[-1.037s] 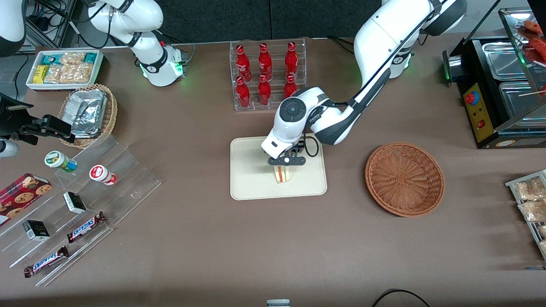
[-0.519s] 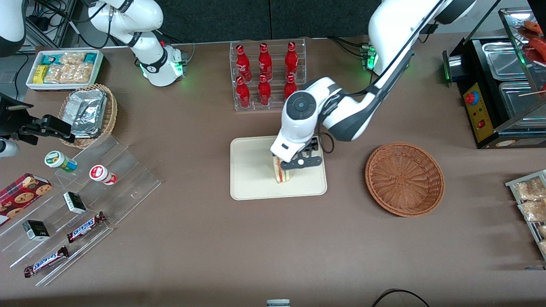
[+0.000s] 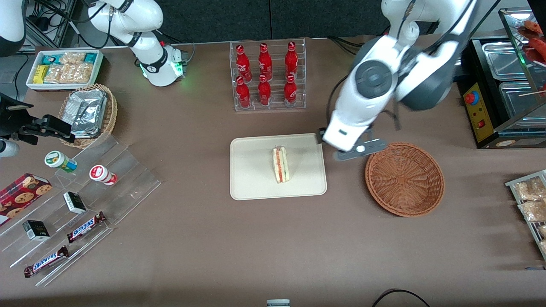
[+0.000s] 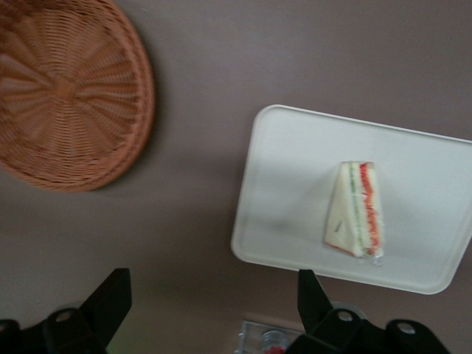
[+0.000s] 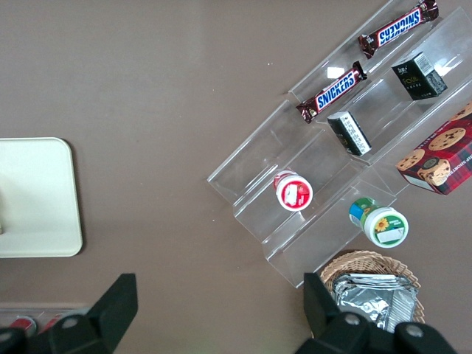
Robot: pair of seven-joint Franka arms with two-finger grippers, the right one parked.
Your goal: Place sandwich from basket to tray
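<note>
The sandwich (image 3: 280, 164) (image 4: 356, 210), a pale wedge with red and green filling, lies alone near the middle of the cream tray (image 3: 251, 170) (image 4: 295, 184). The reddish-brown wicker basket (image 3: 404, 179) (image 4: 63, 88) stands beside the tray, toward the working arm's end, with nothing in it. My left gripper (image 3: 358, 150) (image 4: 210, 295) hangs high over the strip of table between tray and basket. It is open, and only bare table shows between its fingers.
A rack of red bottles (image 3: 268, 76) stands farther from the front camera than the tray. A food warmer (image 3: 503, 85) and snack packets (image 3: 531, 200) sit at the working arm's end. Acrylic snack shelves (image 3: 76, 200), a foil-pack basket (image 3: 89, 113) and a white bin (image 3: 64, 68) lie toward the parked arm's end.
The gripper let go of the sandwich, rose and swung off the tray toward the basket. The sandwich stays on the tray.
</note>
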